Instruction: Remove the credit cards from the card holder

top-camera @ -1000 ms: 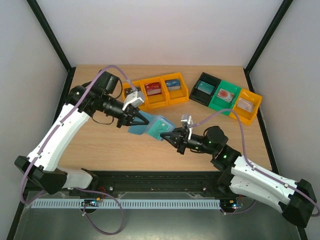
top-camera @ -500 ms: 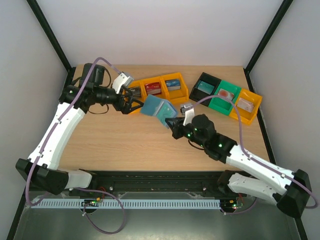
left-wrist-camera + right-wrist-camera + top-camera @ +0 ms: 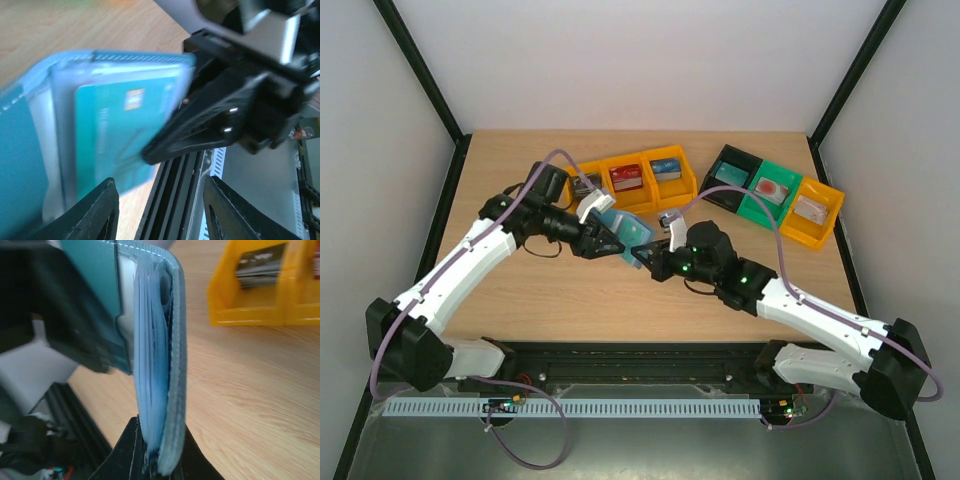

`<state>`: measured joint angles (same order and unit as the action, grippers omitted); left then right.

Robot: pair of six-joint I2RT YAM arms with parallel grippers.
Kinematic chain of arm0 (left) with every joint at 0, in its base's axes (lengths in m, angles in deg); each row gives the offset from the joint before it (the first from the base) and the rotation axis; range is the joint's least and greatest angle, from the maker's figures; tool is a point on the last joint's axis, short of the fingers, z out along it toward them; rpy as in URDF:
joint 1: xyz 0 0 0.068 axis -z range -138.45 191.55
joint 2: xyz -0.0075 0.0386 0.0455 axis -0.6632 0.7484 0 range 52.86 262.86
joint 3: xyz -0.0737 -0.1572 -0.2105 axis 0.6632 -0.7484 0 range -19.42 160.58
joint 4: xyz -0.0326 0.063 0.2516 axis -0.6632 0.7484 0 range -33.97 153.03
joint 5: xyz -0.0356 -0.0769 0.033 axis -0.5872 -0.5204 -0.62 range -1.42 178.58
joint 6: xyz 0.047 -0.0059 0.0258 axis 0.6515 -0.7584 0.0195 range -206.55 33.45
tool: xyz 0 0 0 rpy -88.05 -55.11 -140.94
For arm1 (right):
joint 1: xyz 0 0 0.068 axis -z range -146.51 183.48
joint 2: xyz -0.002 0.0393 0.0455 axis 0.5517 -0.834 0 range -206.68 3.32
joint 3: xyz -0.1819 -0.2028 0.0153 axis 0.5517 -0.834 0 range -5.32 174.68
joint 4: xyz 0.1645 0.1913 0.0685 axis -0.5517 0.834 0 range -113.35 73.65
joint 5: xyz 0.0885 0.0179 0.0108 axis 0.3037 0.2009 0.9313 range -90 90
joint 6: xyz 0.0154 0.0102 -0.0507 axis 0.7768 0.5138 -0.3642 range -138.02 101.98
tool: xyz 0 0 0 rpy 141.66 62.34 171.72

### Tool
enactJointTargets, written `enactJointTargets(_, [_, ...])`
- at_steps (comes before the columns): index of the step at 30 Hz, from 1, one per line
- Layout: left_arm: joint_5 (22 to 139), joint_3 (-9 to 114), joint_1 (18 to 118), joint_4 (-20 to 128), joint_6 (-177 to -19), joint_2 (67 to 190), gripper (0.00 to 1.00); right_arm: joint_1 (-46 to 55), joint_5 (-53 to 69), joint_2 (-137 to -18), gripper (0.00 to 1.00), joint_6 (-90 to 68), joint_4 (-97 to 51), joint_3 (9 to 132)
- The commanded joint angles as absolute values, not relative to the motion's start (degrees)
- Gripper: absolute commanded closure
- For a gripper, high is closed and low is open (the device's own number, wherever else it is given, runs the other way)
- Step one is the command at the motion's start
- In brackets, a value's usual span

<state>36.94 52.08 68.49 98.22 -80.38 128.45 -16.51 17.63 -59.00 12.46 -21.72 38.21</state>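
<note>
Card holder [image 3: 628,230]: held over centre of light wooden counter [image 3: 520,290], pinched shut at one edge by right claw [image 3: 647,257]. Teal credit card [image 3: 120,125] is seen in its clear sleeve. Left claw [image 3: 613,246]: fingers parted, at holder's 9 o'clock. Bins [image 3: 640,180] are ranged from 12 to 2 o'clock; counter is enclosed by pale walls [image 3: 640,60].

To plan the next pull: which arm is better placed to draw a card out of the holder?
Left. The left gripper is open and faces the teal card in the card holder; the right gripper is shut on its edge.
</note>
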Motion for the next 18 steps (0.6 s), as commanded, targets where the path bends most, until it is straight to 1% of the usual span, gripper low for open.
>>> enactJointTargets(1, [35.5, 48.8, 68.4, 93.4, -83.0, 128.2, 0.52, -16.6, 28.5, -56.3, 0.98, 12.5, -32.1, 36.2])
enactJointTargets(6, [39.6, 49.2, 68.4, 93.5, -82.2, 128.0, 0.52, -16.6, 36.1, -54.6, 0.98, 11.1, -35.5, 34.5])
enactJointTargets(9, [39.2, 49.2, 68.3, 94.5, -81.0, 127.7, 0.52, -16.6, 38.3, -51.8, 0.98, 10.1, -38.5, 32.6])
enactJointTargets(15, [38.3, 49.0, 68.4, 94.8, -80.5, 127.9, 0.51, -16.6, 39.4, -47.2, 0.98, 8.8, -41.1, 30.6])
enactJointTargets(18, [35.2, 48.9, 68.8, 95.5, -79.9, 128.0, 0.55, -16.6, 37.8, -46.6, 0.98, 9.1, -41.2, 30.5])
